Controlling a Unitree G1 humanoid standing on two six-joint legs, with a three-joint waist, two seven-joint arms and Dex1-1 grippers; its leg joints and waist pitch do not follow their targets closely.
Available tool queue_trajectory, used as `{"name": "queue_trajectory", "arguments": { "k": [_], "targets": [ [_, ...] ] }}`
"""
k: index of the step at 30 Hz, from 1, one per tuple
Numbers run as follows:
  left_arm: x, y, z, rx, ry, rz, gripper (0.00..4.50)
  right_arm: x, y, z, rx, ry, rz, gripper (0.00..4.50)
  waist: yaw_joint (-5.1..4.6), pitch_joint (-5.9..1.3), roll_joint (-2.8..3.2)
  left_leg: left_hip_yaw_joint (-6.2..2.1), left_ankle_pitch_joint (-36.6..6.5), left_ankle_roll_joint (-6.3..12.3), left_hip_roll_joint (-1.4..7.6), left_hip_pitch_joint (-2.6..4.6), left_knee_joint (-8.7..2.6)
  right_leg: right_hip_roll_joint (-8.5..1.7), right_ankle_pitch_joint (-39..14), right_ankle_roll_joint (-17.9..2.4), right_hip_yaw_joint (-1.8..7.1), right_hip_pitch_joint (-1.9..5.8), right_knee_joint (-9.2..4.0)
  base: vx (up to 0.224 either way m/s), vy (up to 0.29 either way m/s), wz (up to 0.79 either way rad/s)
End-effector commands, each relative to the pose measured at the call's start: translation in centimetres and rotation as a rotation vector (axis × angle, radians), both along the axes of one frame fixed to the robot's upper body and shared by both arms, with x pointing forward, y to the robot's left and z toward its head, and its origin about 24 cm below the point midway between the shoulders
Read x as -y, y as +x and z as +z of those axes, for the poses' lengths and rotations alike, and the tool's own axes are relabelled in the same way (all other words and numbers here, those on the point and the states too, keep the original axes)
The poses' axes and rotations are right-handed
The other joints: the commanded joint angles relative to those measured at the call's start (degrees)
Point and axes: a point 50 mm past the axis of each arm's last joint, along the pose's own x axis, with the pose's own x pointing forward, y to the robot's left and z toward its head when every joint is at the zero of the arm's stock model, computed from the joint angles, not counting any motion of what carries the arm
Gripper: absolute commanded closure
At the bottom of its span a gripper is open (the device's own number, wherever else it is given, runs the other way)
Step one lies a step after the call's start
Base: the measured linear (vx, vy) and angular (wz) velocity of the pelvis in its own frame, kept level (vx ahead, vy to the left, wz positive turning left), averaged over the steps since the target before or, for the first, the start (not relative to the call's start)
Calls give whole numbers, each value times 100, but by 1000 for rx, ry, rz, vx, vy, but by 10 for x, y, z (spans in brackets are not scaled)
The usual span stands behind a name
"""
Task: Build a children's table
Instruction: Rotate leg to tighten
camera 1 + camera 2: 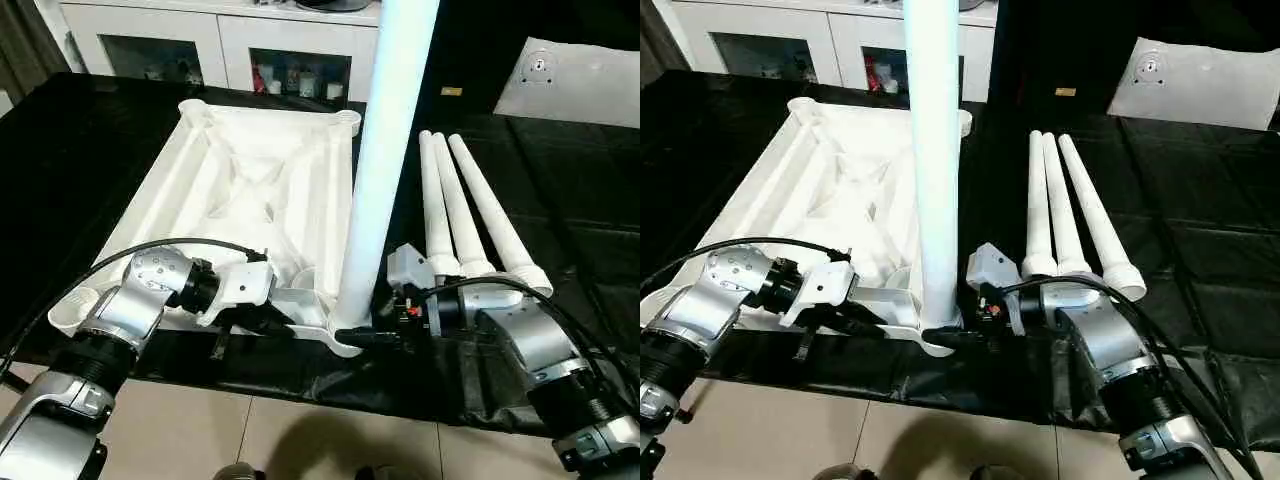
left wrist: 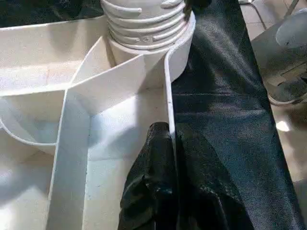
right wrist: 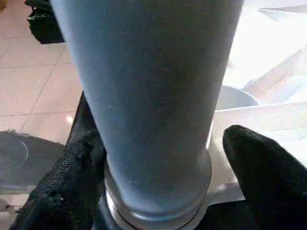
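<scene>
The children's table top [image 1: 250, 180] lies upside down on a black cloth, ribbed underside up. One white leg [image 1: 385, 150] stands upright in the near right corner socket [image 1: 345, 338]. Its threaded base [image 2: 144, 24] sits in that socket. Three more legs [image 1: 465, 210] lie side by side on the cloth to the right. My left gripper [image 2: 169, 129] is shut on the thin front rim of the top, just left of the socket. My right gripper [image 3: 163, 139] straddles the bottom of the upright leg. One finger [image 3: 72, 182] lies against the leg and the other finger [image 3: 259, 177] stands off it.
The black cloth [image 1: 560, 230] covers the work surface and ends at tiled floor [image 1: 300, 430] near me. A white cabinet [image 1: 230, 40] with glass doors stands behind. A white panel [image 1: 570, 80] lies at the far right. The empty near left socket [image 1: 72, 305] sits by my left forearm.
</scene>
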Motion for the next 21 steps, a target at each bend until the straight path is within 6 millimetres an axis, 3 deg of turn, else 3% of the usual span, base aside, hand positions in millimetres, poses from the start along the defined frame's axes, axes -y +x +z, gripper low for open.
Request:
{"name": "queue_trajectory", "arguments": {
  "k": [1, 2, 7, 8, 16, 19, 20, 21],
  "targets": [
    [10, -7, -6, -32, 53, -122, 450, 3, 3, 0, -3, -13, -32, 50, -23, -349, 54, -29, -1046, 178, 268, 34, -397, -377, -808, -1517, 209, 302, -378, 0, 0, 0],
    [10, -6, -6, -32, 53, -123, 450, 4, 3, 0, -8, -11, -31, 73, -21, -343, 76, -32, -1087, 158, 273, 38, -403, -375, -835, -1509, 209, 297, -382, 0, 0, 0],
    [8, -5, -5, -28, 60, -120, 450, 7, 1, -1, -34, -13, -19, 100, -5, -348, 71, -31, -1115, 158, 276, 39, -402, -374, -733, -1538, 207, 303, -372, 0, 0, 0],
    [8, -4, -5, -28, 61, -119, 450, 8, 0, -1, -43, -14, -15, 124, -2, -343, 72, -32, -1121, 152, 277, 41, -405, -375, -764, -1537, 207, 297, -375, 0, 0, 0],
    [6, -5, -6, -40, 55, -104, 450, 7, -6, -7, -94, 6, -19, 172, 0, -327, 78, -38, -1199, 113, 280, 43, -420, -374, -889, -1502, 211, 292, -390, 0, 0, 0],
    [7, -3, -6, -45, 16, -44, 450, 2, -8, -8, -134, 51, -47, 178, 5, -315, 82, -37, -1223, 106, 282, 40, -429, -372, -880, -1489, 213, 287, -395, 0, 0, 0],
    [9, 0, -5, -30, -15, 27, 450, -2, -8, -9, -146, 63, -82, 178, 1, -291, 151, -35, -1287, 57, 290, 50, -449, -368, -881, -1516, 214, 267, -397, 0, 0, 0],
    [11, 3, -5, -21, -40, 101, 450, -8, -9, -10, -156, 76, -120, 178, -5, -280, 124, -41, -1356, 47, 287, 46, -453, -368, -971, -1510, 211, 267, -414, 0, 0, 0]
  ]
}}
